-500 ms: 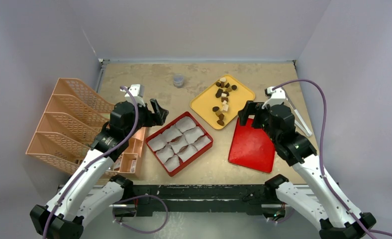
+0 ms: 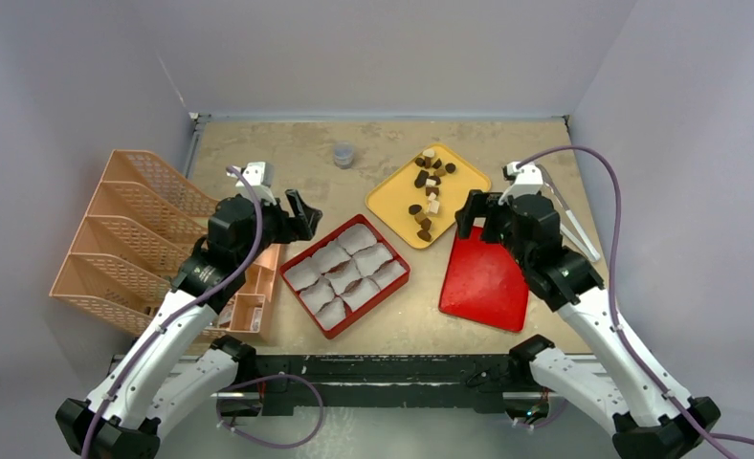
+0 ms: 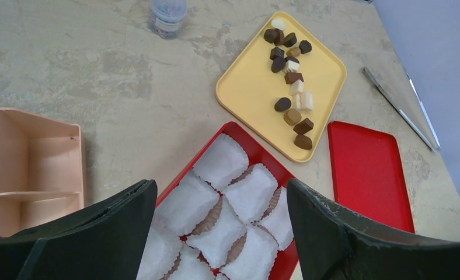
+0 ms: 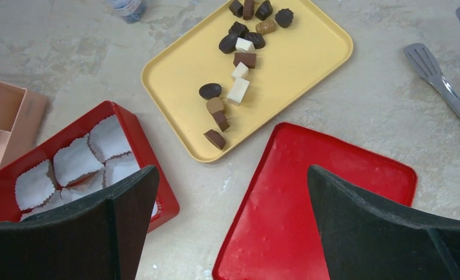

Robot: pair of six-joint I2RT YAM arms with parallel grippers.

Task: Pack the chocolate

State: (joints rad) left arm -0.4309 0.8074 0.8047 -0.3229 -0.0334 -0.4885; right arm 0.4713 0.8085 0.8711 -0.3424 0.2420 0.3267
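**Small chunks, wide jaws: slips likely**

The left gripper (image 3: 220, 185) and right gripper (image 4: 232, 169) both hang released, holding nothing. The chocolate (image 4: 239, 90) lies clustered on the yellow tray (image 4: 309, 58), at one o'clock from the red box (image 4: 146, 149). Pinching one chunk could nudge its neighbours or flick it away. The pieces are dark, tan and cream, seemingly glossy.

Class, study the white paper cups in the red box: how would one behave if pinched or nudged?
The paper cups look thin and pleated, so one would probably crumple when pinched. They seem very light, likely sliding if nudged. Packed edge to edge in the red box, one would probably shove its neighbours.
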